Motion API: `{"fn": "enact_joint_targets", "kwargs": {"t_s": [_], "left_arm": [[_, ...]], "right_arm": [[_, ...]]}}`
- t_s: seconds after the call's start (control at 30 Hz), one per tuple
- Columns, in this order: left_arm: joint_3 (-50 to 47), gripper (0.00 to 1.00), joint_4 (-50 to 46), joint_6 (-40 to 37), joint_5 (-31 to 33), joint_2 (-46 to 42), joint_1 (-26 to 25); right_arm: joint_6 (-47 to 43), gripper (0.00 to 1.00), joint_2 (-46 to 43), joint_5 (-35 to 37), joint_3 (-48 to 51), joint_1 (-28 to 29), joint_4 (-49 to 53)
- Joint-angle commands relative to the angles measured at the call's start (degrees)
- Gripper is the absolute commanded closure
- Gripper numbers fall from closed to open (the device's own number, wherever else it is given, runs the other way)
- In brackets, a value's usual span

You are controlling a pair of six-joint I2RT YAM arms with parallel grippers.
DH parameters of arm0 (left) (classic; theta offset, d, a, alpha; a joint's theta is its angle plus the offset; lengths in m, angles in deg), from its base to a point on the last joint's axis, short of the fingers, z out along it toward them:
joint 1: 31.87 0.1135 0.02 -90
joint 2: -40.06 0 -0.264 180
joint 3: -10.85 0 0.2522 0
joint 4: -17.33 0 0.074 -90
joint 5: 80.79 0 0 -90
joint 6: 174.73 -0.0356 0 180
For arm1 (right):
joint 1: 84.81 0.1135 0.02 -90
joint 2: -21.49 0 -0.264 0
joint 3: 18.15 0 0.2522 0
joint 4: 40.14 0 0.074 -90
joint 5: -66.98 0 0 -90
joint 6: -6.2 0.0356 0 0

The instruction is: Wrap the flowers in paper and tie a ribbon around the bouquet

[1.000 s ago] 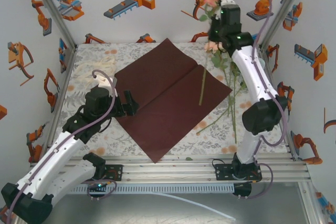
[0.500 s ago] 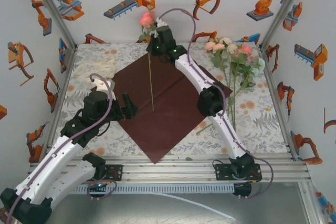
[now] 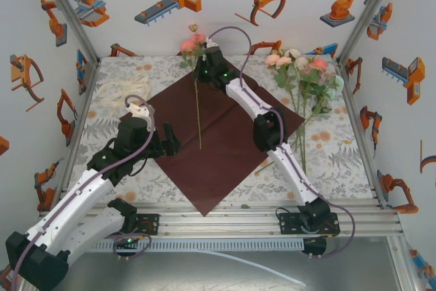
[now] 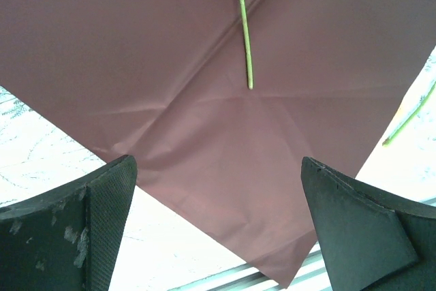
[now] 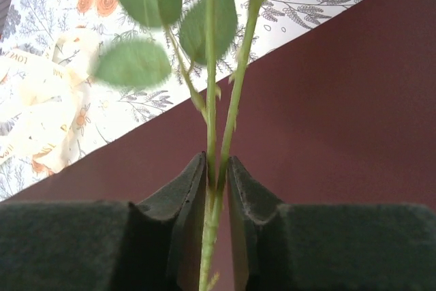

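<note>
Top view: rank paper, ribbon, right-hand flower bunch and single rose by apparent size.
1. paper, clearly largest
2. flower bunch
3. single rose and ribbon: not ranked, long thin stem against loose heap, rose held nearer the camera

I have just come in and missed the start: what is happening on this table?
The right gripper holds one rose by its stem over the far corner of the dark red paper. The left gripper hovers open at the paper's left edge. The other flowers lie to the right, the ribbon at far left.

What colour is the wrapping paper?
Dark burgundy red paper, plainest in the left wrist view.
</note>
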State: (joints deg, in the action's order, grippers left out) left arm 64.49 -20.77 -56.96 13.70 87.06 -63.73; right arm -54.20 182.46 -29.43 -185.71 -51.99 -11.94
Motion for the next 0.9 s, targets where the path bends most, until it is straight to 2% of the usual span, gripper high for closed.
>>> {"fn": "enact_joint_targets", "kwargs": {"t_s": [0.0,0.1,0.23,0.33,0.57,0.73,0.87], "left_arm": [[0.20,0.02,1.55,0.86,-0.07,0.45,-0.13],[0.38,0.02,1.40,1.49,-0.63,0.30,-0.09],[0.52,0.02,1.08,1.82,-2.66,-1.50,-0.13],[0.40,0.03,2.24,1.73,-6.26,-3.29,-0.09],[-0.94,0.03,11.78,1.68,-22.74,-4.68,-0.32],[-0.15,0.03,14.58,1.56,-27.72,-2.98,-1.35],[0.12,0.03,14.57,0.51,-27.36,-2.73,-2.10]], "right_arm": [[-2.48,0.72,-3.53,1.38,-0.13,-0.39,-0.89],[-4.69,0.64,-9.36,2.54,2.55,-0.47,0.31],[-7.42,0.66,-19.37,2.37,9.34,-0.72,2.48],[-9.83,0.66,-29.05,3.59,18.73,-0.87,3.33],[-16.15,0.64,-52.43,10.01,43.61,-3.79,6.58],[-14.82,0.63,-68.09,15.21,65.04,-11.45,4.91],[-11.39,0.63,-75.81,16.50,78.96,-21.73,5.19]]}}
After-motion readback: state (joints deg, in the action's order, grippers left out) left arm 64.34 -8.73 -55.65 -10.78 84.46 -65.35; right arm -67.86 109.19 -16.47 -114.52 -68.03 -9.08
